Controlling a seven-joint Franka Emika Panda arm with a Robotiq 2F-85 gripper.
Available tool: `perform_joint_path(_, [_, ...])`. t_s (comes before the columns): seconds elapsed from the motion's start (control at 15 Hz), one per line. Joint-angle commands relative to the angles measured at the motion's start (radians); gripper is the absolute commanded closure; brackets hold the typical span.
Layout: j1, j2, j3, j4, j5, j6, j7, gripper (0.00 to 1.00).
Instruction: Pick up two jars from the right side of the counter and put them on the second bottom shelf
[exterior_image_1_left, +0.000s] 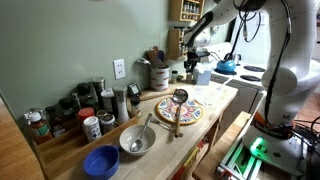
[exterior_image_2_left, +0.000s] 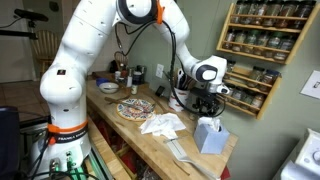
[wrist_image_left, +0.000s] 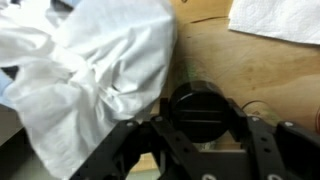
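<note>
My gripper is shut on a small jar with a black ribbed lid, one finger on each side of it. In both exterior views the gripper hangs above the light-wood counter, just in front of the lower tiers of the brown wooden spice rack. The rack's second bottom shelf is lined with little dark jars. The rack also shows at the top of an exterior view. A group of jars stands at one end of the counter.
A crumpled white cloth lies on the counter to one side of the gripper, next to a pale blue box. A patterned plate, a white bowl, a blue bowl, a utensil crock and a kettle are nearby.
</note>
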Motion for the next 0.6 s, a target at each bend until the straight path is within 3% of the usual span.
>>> perform_joint_path(0.0, [-0.034,-0.154,0.001,-0.044,0.034,-0.090,-0.090,0.69])
perform_joint_path(0.53, [-0.028,-0.369,-0.063,-0.024,0.125,-0.135,-0.234,0.69])
